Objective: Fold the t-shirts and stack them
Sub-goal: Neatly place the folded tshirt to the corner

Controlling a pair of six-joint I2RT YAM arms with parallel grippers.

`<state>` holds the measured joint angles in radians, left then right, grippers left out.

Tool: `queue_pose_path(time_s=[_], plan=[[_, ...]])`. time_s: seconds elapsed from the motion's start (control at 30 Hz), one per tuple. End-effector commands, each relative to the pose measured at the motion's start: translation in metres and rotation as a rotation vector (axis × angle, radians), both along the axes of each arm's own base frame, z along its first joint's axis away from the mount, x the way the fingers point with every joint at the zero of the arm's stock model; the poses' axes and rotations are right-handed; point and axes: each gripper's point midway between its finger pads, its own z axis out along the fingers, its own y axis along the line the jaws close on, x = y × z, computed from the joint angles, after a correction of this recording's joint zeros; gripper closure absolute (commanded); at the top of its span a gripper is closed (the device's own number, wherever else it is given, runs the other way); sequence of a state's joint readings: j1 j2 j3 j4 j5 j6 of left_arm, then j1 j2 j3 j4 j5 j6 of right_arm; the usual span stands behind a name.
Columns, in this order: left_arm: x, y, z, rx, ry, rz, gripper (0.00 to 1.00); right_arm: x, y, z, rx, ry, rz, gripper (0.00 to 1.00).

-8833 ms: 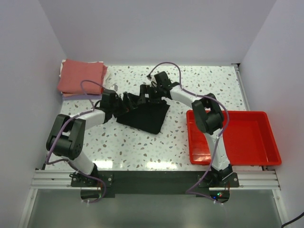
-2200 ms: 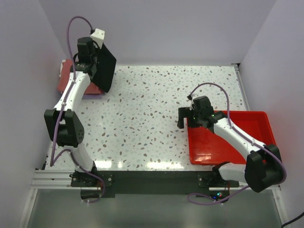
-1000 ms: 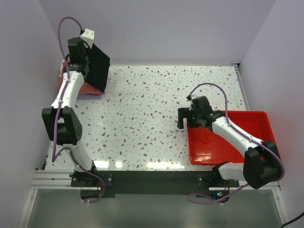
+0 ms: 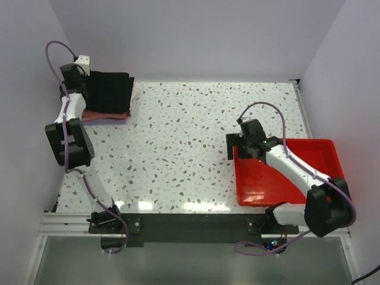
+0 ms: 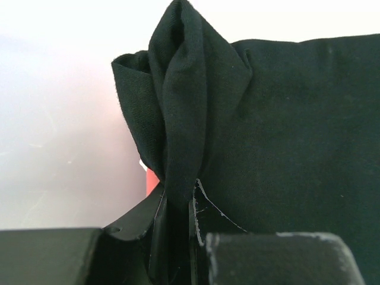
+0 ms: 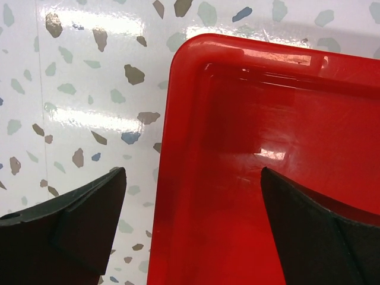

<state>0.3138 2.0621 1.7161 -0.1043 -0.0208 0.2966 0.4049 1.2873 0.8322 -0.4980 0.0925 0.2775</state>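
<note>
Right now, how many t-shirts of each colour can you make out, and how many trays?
Black t-shirt: 1
Salmon-red t-shirt: 1
Red tray: 1
Total: 3
Any paler layers under the stack show too little to count.

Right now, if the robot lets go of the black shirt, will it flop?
Probably flop: the black t-shirt bunches into soft folds where the left gripper pinches it. Likely light: one narrow pinch seems enough to hold it.
</note>
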Motion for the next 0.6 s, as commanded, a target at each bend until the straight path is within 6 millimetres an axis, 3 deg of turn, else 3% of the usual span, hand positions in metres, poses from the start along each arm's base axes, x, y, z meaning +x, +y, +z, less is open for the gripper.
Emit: queue_pose_path(time_s=[0.0,0.07,0.13,0.17,0.2,0.27,0.3,0.43,0.57], plan=[[0.014,0.016,0.025,0.026,-0.103,0.027,0.97,0.013,-0.003,0.017,-0.020,-0.059,-0.011,0.01],[0.013,0.020,0.023,0.033,-0.099,0.043,0.92,0.013,-0.003,0.017,-0.024,-0.059,-0.010,0.01],[0.011,0.024,0.023,0.043,-0.094,0.062,0.73,0.014,-0.004,0.018,-0.025,-0.061,-0.011,0.01],[0.009,0.027,0.024,0.049,-0.095,0.077,0.60,0.014,-0.004,0.018,-0.028,-0.060,-0.009,0.01],[0.007,0.029,0.027,0.053,-0.097,0.086,0.32,0.014,-0.005,0.018,-0.029,-0.059,-0.012,0.01],[0.006,0.032,0.044,0.065,-0.148,0.104,0.06,0.013,-0.004,0.018,-0.031,-0.056,-0.008,0.01],[0.005,0.031,0.049,0.063,-0.159,0.108,0.00,0.014,-0.005,0.019,-0.033,-0.060,-0.010,0.01],[0.003,0.023,0.081,0.000,-0.234,0.115,0.00,0.012,-0.003,0.021,-0.018,-0.064,-0.006,0.01],[-0.006,0.007,0.131,-0.055,-0.340,0.095,0.00,0.011,0.000,0.030,0.008,-0.088,0.007,0.01]])
